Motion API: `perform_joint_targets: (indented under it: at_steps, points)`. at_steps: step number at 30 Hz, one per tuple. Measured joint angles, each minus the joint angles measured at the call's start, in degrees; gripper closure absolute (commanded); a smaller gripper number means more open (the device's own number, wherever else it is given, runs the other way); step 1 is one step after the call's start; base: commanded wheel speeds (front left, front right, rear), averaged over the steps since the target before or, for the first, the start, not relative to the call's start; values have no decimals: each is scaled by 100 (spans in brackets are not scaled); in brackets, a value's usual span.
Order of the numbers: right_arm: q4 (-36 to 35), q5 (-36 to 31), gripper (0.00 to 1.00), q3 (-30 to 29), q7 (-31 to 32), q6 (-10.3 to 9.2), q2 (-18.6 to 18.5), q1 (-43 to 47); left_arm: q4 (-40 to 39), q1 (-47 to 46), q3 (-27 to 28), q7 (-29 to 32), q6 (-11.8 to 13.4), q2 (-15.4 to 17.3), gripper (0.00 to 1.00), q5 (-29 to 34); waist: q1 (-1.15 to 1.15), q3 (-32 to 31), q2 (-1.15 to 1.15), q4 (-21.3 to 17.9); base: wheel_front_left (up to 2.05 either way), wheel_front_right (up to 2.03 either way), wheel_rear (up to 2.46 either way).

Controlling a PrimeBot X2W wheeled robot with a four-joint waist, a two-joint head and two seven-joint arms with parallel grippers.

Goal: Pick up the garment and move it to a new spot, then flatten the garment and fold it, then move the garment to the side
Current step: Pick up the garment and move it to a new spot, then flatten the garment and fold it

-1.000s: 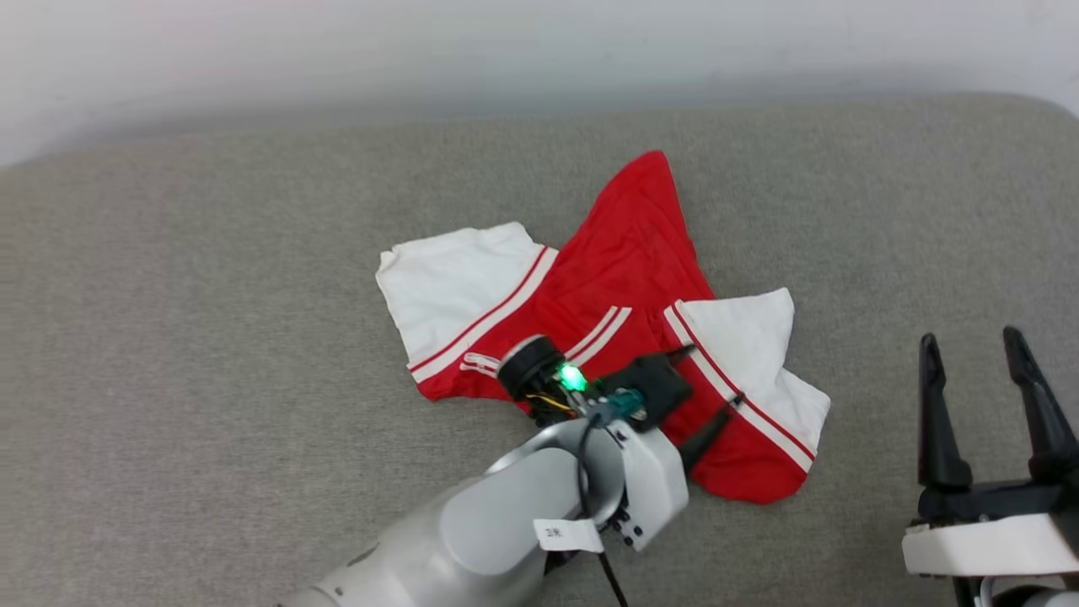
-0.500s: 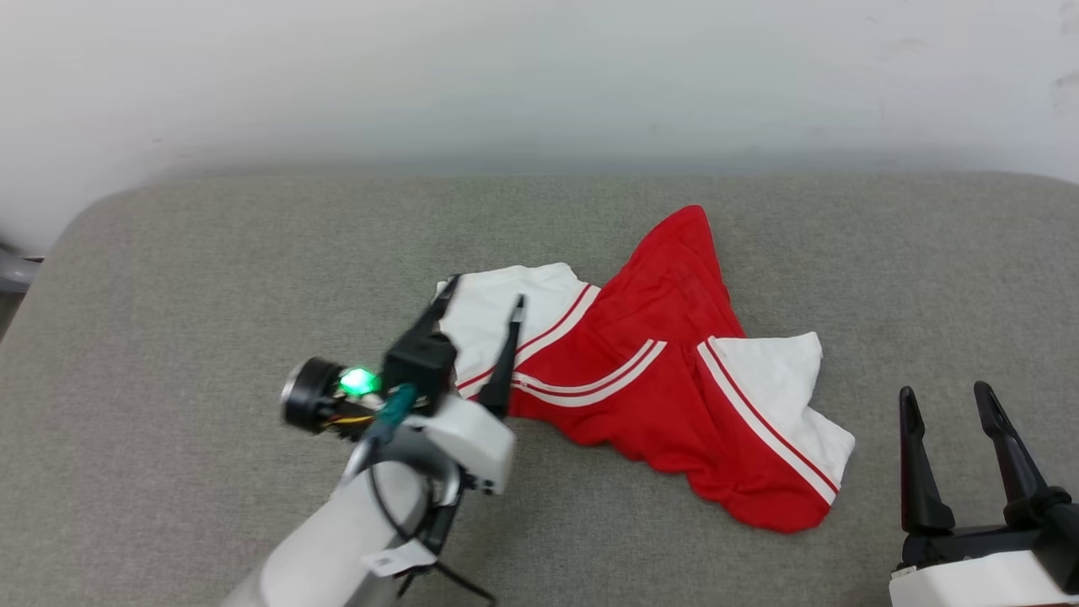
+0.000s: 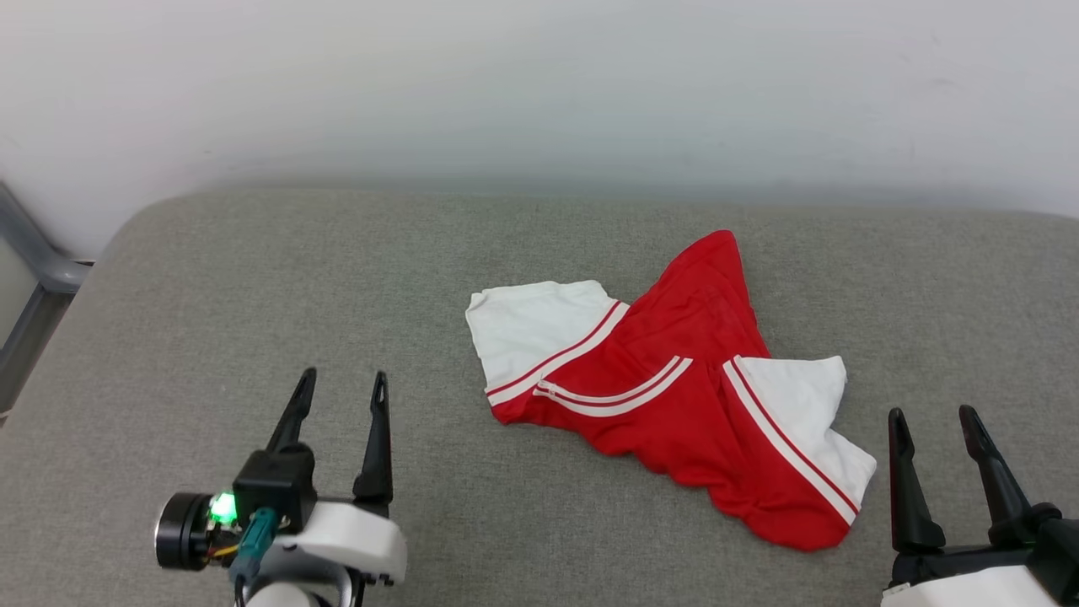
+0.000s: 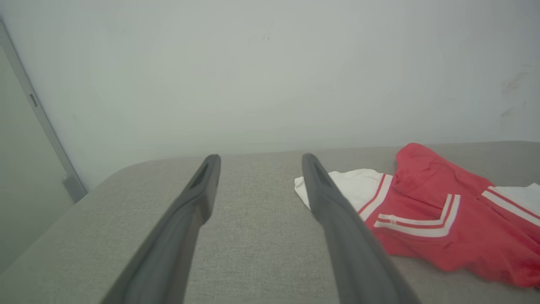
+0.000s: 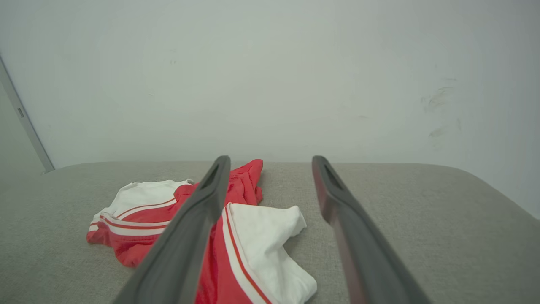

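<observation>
The garment [image 3: 674, 379] is a red shirt with white sleeves and striped trim, lying crumpled near the middle of the grey padded surface [image 3: 253, 278]; its lettering is hidden. My left gripper [image 3: 343, 385] stands open at the lower left, well clear of the garment's white left sleeve. My right gripper [image 3: 933, 417] stands open at the lower right, just beside the garment's right sleeve. From the left wrist the garment [image 4: 443, 211] lies right of the empty fingers [image 4: 198, 194]. From the right wrist the garment [image 5: 253, 236] lies left of and behind the left finger [image 5: 202, 202].
A pale wall [image 3: 539, 84] rises behind the padded surface. A grey frame [image 3: 34, 261] stands past the surface's left rounded corner. Bare grey fabric stretches to the left of the garment and along the front edge.
My left gripper has come off the garment and drawn back to the lower left, open and empty. The garment lies where it was released. The head camera has tilted, shifting the whole picture.
</observation>
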Motion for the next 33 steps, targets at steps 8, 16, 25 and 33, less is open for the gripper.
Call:
perform_joint_targets:
  at_steps: [8,16,25,33]
  points:
    - [168,78,0,51,1,0,-1,94,-26,581,570,0,-394,-348,0,425,0,-69,0,29,0,0,0]
    - [296,137,0,59,0,0,-1,293,4,948,1047,0,-776,-786,0,838,0,-135,0,1,0,0,0]
    - [359,167,0,69,0,0,-1,348,78,1065,1399,0,-1073,-1022,0,1121,0,-148,0,-17,0,0,0]
    - [382,171,0,19,0,0,-1,330,132,1069,1602,0,-1236,-1159,0,1295,0,-137,0,-23,0,0,0]
